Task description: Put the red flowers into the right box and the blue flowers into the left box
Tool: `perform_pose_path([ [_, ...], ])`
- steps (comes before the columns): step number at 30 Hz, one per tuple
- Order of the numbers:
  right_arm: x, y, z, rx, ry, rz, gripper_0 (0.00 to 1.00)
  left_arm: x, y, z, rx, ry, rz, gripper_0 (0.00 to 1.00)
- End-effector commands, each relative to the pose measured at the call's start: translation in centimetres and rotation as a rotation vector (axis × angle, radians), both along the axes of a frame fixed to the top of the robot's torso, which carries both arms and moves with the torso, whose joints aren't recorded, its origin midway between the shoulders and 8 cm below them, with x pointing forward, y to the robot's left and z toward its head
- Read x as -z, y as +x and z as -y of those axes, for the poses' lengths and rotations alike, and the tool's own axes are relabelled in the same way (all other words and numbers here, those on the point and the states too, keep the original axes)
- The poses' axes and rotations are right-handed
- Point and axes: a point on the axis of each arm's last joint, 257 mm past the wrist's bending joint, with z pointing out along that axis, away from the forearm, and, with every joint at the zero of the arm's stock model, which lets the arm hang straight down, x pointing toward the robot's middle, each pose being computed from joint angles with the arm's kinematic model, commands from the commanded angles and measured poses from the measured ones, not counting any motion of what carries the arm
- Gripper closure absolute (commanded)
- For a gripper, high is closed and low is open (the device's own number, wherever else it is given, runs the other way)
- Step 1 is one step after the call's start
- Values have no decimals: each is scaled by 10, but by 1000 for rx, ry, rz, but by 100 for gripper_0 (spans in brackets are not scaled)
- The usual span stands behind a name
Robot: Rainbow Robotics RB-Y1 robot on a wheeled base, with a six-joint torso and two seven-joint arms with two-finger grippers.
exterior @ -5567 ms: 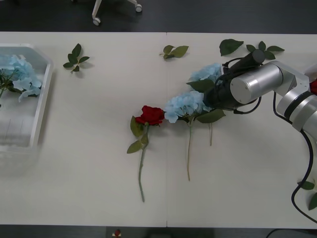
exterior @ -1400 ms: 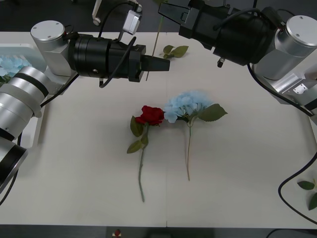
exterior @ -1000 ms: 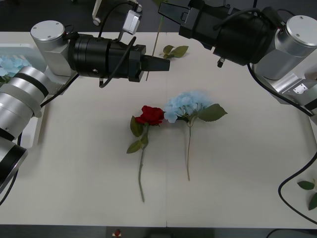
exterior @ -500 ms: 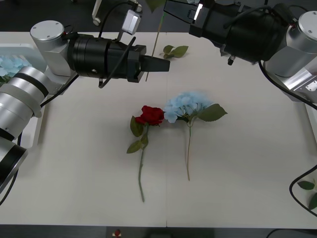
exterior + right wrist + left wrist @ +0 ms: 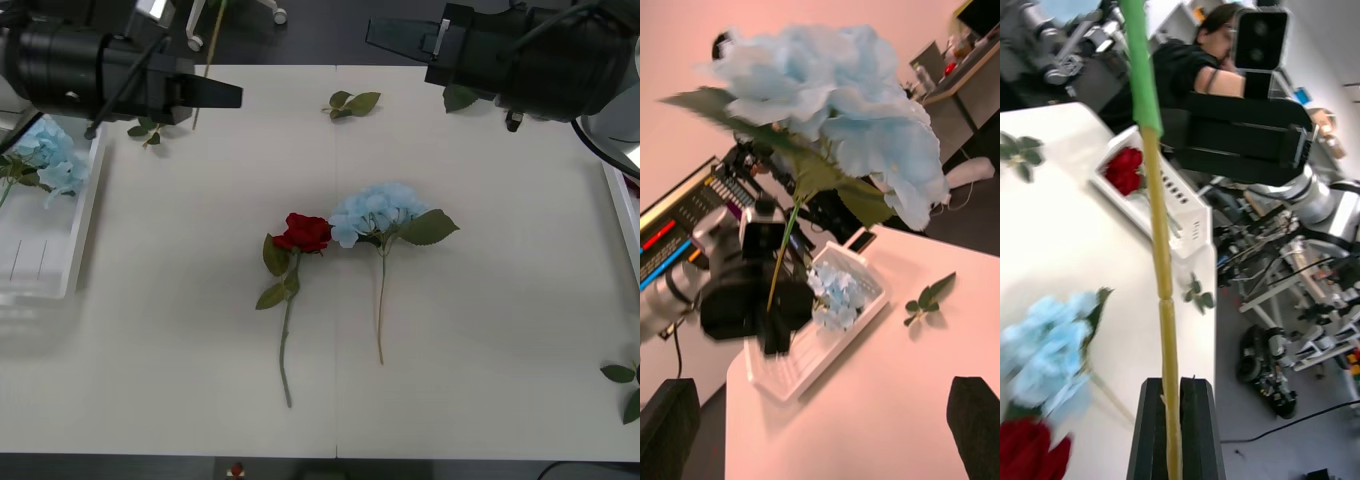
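One blue flower is held up in the air: its pale head point(image 5: 842, 97) stands on a long stem point(image 5: 1161, 262), and my left gripper point(image 5: 228, 96) point(image 5: 1176, 431) is shut on that stem near the left box point(image 5: 85, 215). More blue flowers point(image 5: 45, 155) lie in that box. My right gripper point(image 5: 385, 35) point(image 5: 820, 450) hangs open and empty over the table's far right. A red flower point(image 5: 308, 232) and another blue flower point(image 5: 378, 212) lie side by side mid-table. The right box point(image 5: 622, 210) point(image 5: 1187, 225) holds a red rose point(image 5: 1124, 169).
Loose green leaf sprigs lie at the far middle point(image 5: 352, 102), under the left arm point(image 5: 148, 128), under the right arm point(image 5: 460, 97) and at the right front edge point(image 5: 625, 385). The two flowers' stems point(image 5: 286, 340) run toward the table's front edge.
The left gripper has carried the blue flower's stem leftward, from mid-table to beside the left box. The right gripper has drawn back to the right without the flower.
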Motion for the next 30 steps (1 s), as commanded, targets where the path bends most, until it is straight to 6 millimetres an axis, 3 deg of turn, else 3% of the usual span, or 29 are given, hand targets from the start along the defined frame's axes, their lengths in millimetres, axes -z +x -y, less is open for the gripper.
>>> perform_pose_path([
  [1,-15,-10,25,-16,-50,-122,4,-14,5,-74,-128,89,-37,100],
  [8,21,-29,46,55,-242,-373,5,-15,13,-172,-348,258,-106,100],
  [11,34,-35,49,109,-290,-479,5,-16,11,-218,-442,330,-145,100],
  [22,79,-47,60,319,-521,-701,5,-11,3,-360,-764,644,-164,100],
  [30,114,-54,60,409,-648,-767,5,-2,-4,-429,-935,830,-190,100],
])
